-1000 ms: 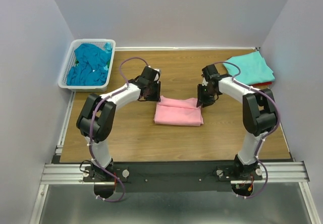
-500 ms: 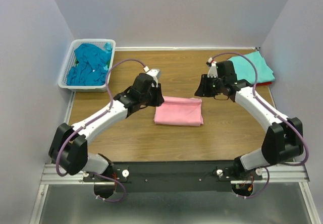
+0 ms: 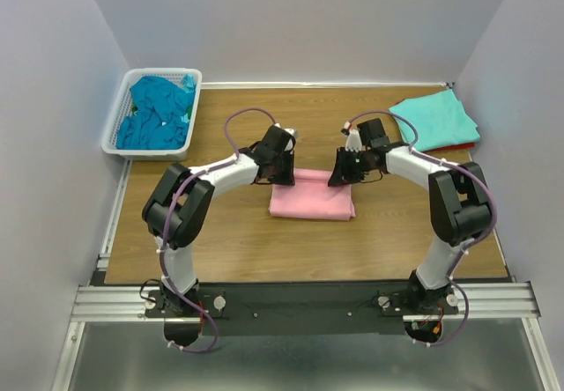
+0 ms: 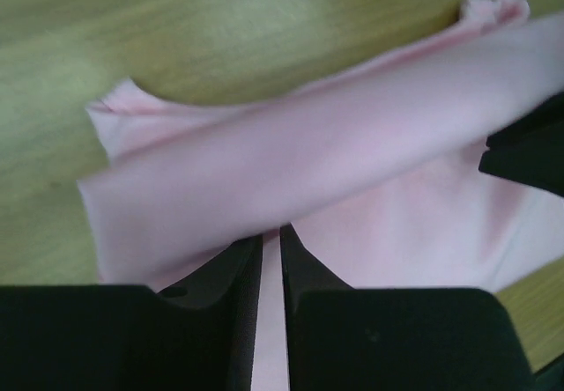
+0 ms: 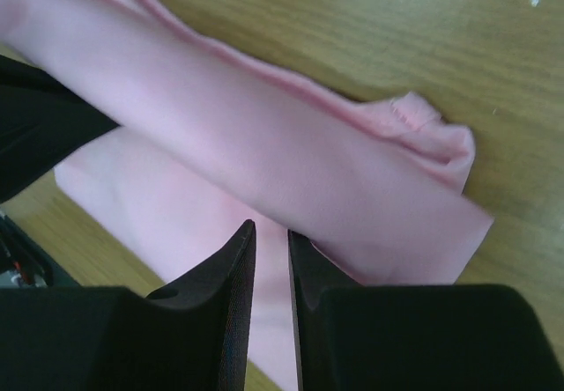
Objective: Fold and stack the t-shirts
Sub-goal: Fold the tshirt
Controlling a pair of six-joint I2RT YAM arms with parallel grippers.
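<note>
On the table point(image 3: 231, 237), at its middle, lies the folded pink shirt point(image 3: 310, 201). It is light, limp cloth and I expect it to sag wherever I leave it unsupported, so I take it at two places along the far fold, inward of the corners. My left gripper point(image 4: 271, 234) and right gripper point(image 5: 270, 229) are nearly closed, each pinching the raised far fold.

light pink t-shirt point(image 3: 313, 202), aqua t-shirt point(image 3: 436, 120), white basket point(image 3: 145, 152)

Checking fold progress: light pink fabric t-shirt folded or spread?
Folded: the light pink fabric t-shirt lies as a compact rectangle, layers doubled over.
</note>
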